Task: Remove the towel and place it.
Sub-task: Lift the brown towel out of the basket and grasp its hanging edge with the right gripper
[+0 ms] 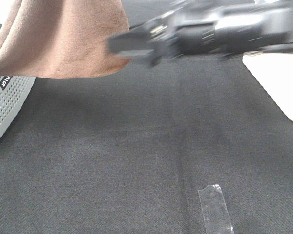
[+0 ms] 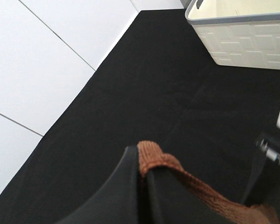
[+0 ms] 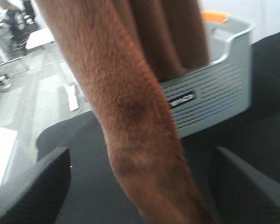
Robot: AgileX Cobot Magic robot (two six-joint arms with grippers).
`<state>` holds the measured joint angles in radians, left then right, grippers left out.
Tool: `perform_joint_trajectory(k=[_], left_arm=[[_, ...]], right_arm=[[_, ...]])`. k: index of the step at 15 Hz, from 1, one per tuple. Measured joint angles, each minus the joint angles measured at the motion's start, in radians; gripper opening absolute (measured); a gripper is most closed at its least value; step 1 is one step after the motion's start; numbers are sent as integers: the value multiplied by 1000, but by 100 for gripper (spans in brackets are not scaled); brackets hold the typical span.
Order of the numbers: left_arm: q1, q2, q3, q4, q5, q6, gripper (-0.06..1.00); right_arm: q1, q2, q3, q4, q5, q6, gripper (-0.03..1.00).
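black cloth tabletop (image 1: pixel 136 146) is seen filling the exterior view. the towel (image 1: pixel 63 39), reddish-brown w/ short fuzzy pile, is held up at upper left in soft folds, partly in front of a perforated basket (image 1: pixel 7 97). a white bin (image 1: pixel 278 83) is set at right. a stitched hem is pinched tight by the left gripper (image 2: pixel 143 175). the right gripper (image 3: pixel 140 186) is spread wide, w/ the towel hanging btwn its fingers. a clear tape strip (image 1: pixel 215 207) is stuck on the cloth

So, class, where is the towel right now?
In the exterior high view the towel hangs at upper left, above the white basket, pinched in the left tool.
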<state>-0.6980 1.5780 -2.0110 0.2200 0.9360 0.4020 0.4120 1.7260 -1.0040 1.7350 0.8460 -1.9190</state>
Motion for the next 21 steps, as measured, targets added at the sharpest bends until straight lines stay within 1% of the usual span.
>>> perform_joint_trajectory(k=[2, 5, 7, 9, 10, 12, 13, 14, 16, 18, 19, 20, 21], left_arm=[[0, 0, 0, -10, -28, -13, 0], [0, 0, 0, -13, -28, -22, 0], [0, 0, 0, 5, -13, -24, 0], [0, 0, 0, 48, 7, -25, 0], [0, 0, 0, 62, 15, -25, 0], [0, 0, 0, 80, 16, -26, 0], [0, 0, 0, 82, 16, -26, 0], [0, 0, 0, 82, 16, -26, 0], [0, 0, 0, 83, 20, -26, 0], [0, 0, 0, 83, 28, -27, 0], [0, 0, 0, 83, 32, -35, 0], [0, 0, 0, 83, 32, -53, 0], [0, 0, 0, 83, 32, -70, 0]], right_arm=[[59, 41, -29, -1, 1, 0, 75], [68, 49, -31, -2, 1, 4, 74], [68, 49, -32, -2, -3, 4, 65], [68, 49, -33, -2, -4, 5, 52], [68, 49, -33, -2, -4, 5, 42], [68, 49, -34, -3, -4, 5, 15], [68, 49, -34, -8, -4, 11, 6], [68, 49, -34, -19, -5, 19, 0], [68, 49, -34, -7, -24, 40, 0], [68, 45, -34, -18, -63, 139, 0], [68, 35, -48, -60, -82, 226, 0], [68, 13, -71, -138, -92, 330, 0], [68, -15, -113, -256, -112, 479, 0]])
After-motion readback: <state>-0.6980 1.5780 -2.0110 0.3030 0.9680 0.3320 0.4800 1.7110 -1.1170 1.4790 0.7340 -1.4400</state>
